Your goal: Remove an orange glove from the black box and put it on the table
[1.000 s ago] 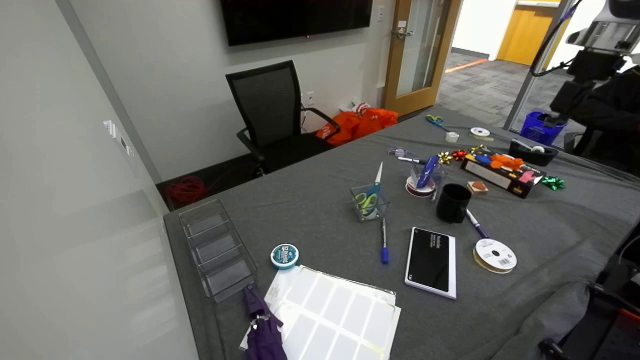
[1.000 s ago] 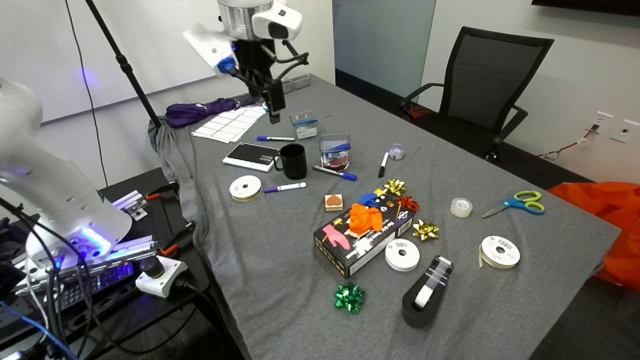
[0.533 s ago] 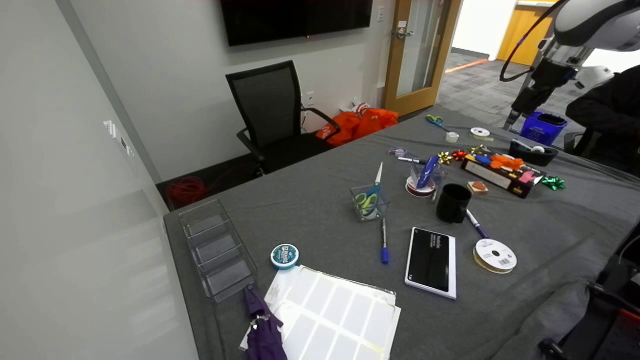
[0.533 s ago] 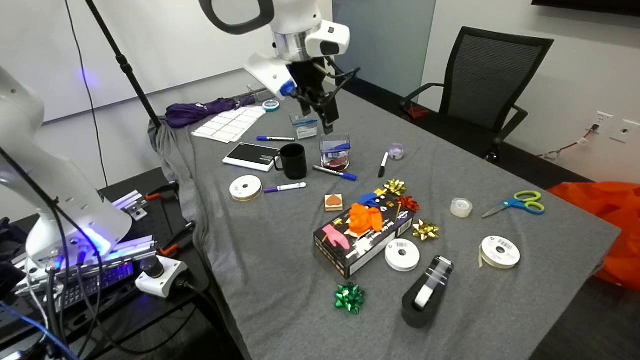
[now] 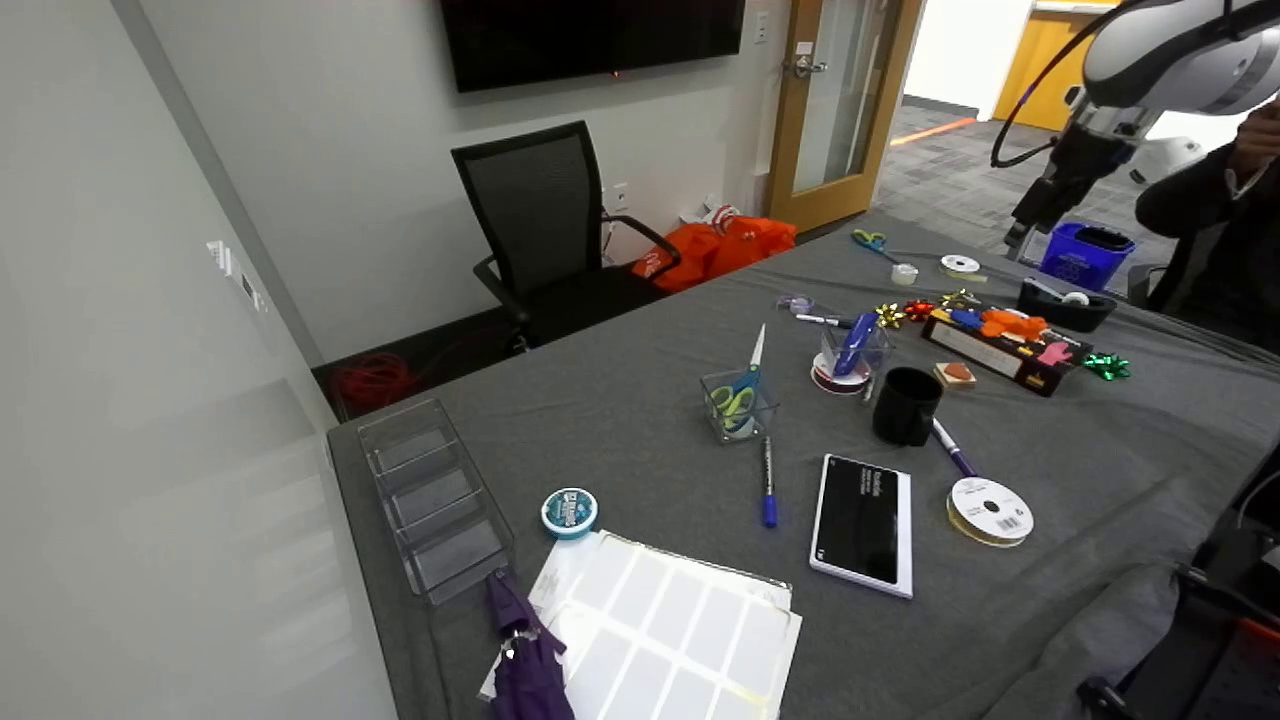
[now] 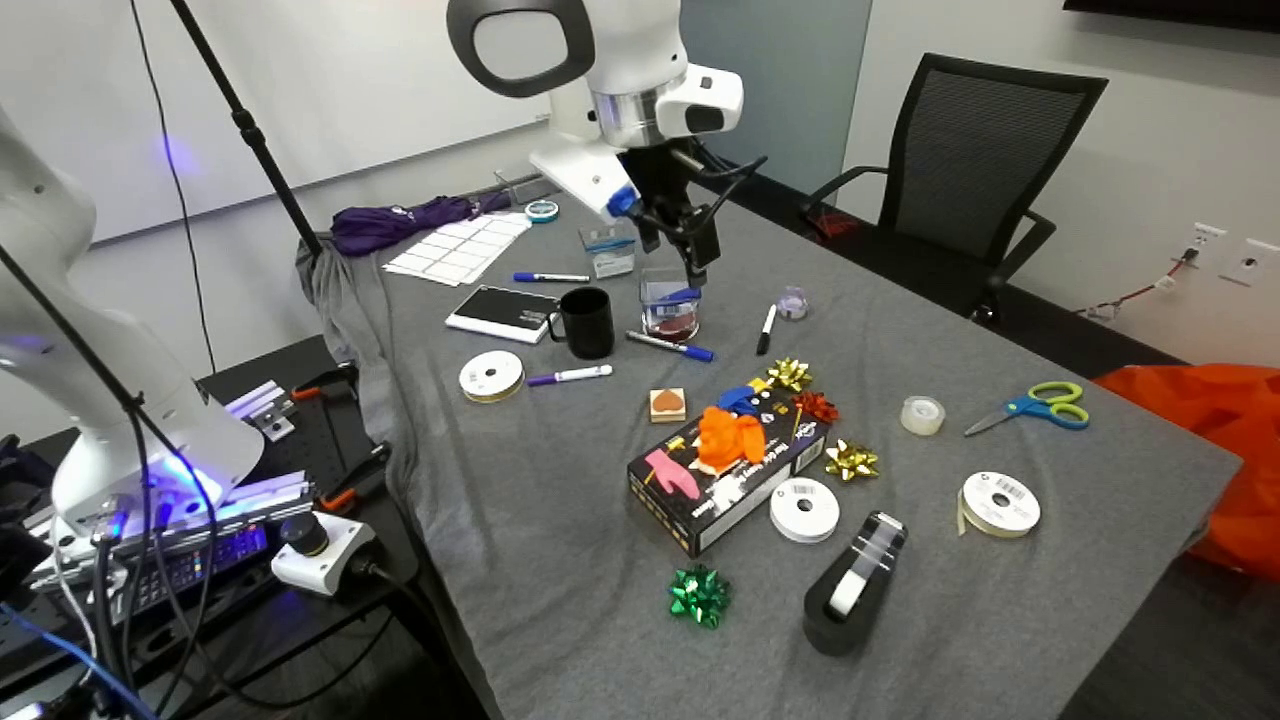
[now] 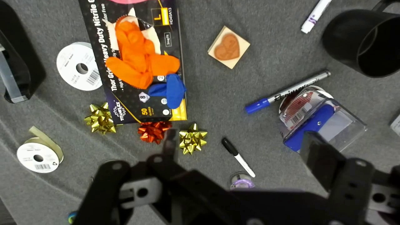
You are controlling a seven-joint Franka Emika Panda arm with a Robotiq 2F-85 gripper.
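Compared with one second ago, my pincer (image 6: 673, 262) has travelled over the table (image 6: 560, 560) and is now nearer to the black box (image 6: 730, 498). In the wrist view, its two fingers (image 7: 322, 157) stand wide apart. The orange glove (image 7: 137, 59) has stayed in its place, at the torn hole on top of this box, well apart from my pincer.

Arm (image 6: 642, 48) aloft, jaws wide apart
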